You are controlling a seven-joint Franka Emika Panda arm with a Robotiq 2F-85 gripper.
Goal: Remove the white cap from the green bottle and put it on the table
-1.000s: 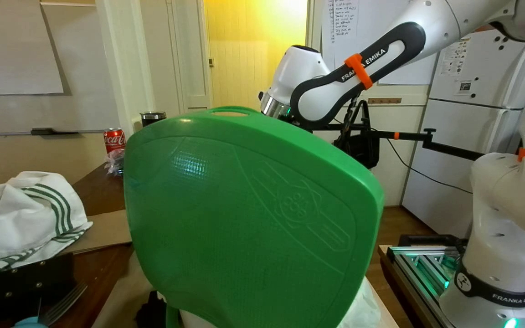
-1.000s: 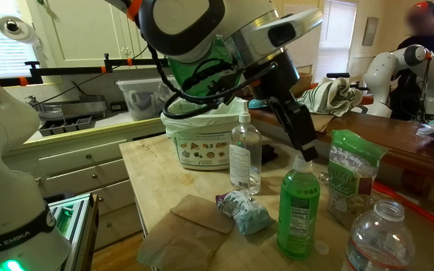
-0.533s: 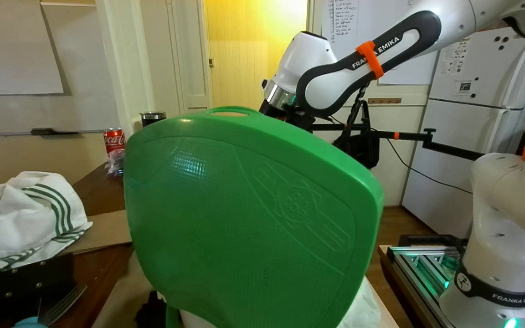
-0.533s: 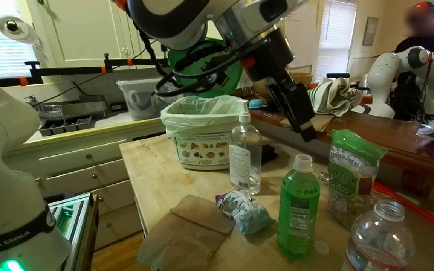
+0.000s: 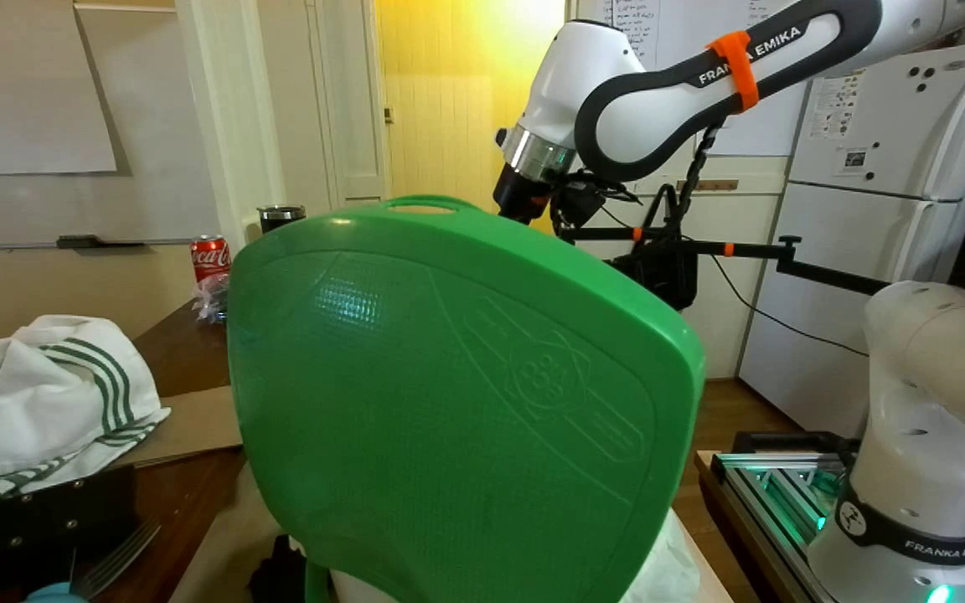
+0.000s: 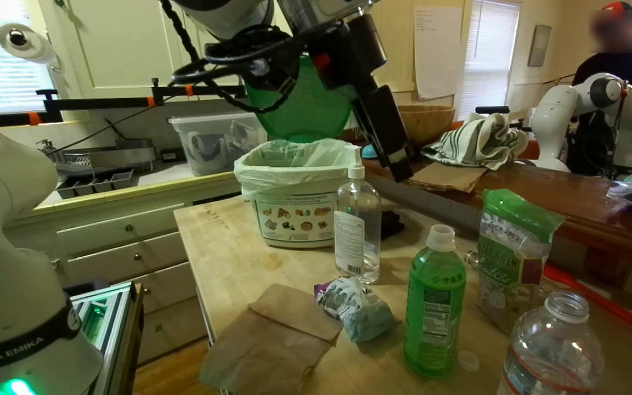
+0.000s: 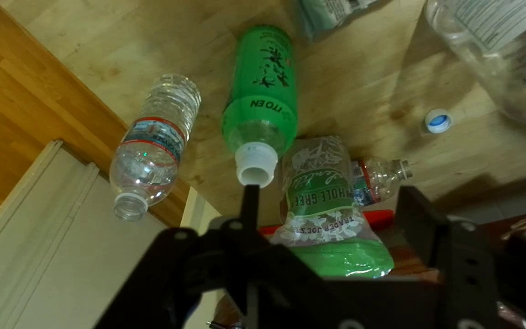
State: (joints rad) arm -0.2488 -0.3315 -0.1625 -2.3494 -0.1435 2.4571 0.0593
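The green bottle (image 6: 435,307) stands upright; its white neck is uncapped, and the wrist view shows the open mouth (image 7: 255,175). A small white cap with a blue inside (image 7: 438,120) lies on the table in the wrist view, apart from the bottle. A pale translucent disc (image 6: 468,361) shows beside the bottle's base in an exterior view; I cannot tell what it is. My gripper (image 7: 331,192) is open and empty, its fingers wide apart. In an exterior view the gripper (image 6: 398,170) is in the air above and left of the bottle. The green board hides its fingers elsewhere.
A large clear bottle (image 6: 554,351), a lentil bag (image 6: 513,258), a sanitizer bottle (image 6: 357,230) and a crumpled wrapper (image 6: 357,310) surround the green bottle. A small clear bottle (image 7: 379,178) lies behind. A lined bin (image 6: 297,214) stands at the back. A green board (image 5: 466,385) blocks an exterior view.
My gripper has risen off the green bottle's neck and moved left, toward the sanitizer bottle and bin, in an exterior view. The bottle and the pale disc have stayed put.
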